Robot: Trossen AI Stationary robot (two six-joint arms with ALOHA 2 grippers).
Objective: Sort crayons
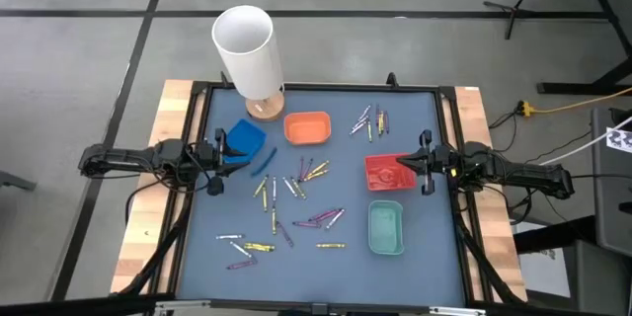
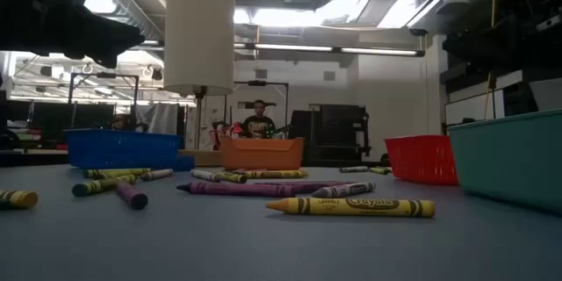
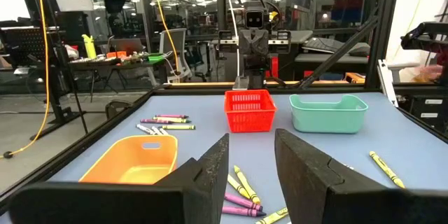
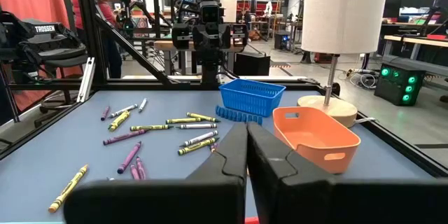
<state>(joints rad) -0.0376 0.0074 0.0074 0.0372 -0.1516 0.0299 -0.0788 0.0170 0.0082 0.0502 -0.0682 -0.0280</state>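
Several crayons lie flat and scattered on the blue-grey mat: a cluster in the middle (image 1: 306, 173), one far right (image 1: 370, 120), others nearer the front (image 1: 247, 247). In the low view a yellow crayon (image 2: 351, 205) and a purple one (image 2: 246, 189) lie closest. My left gripper (image 1: 229, 150) (image 3: 252, 175) hovers open beside the blue tray (image 1: 247, 138), holding nothing. My right gripper (image 1: 400, 164) (image 4: 246, 155) is shut and empty above the red tray (image 1: 380, 173).
An orange tray (image 1: 307, 126) sits at the far middle and a green tray (image 1: 385, 227) at the near right. A white lamp (image 1: 245, 44) on a wooden base (image 1: 265, 107) stands at the far left. A small blue strip (image 1: 262, 165) lies by the blue tray.
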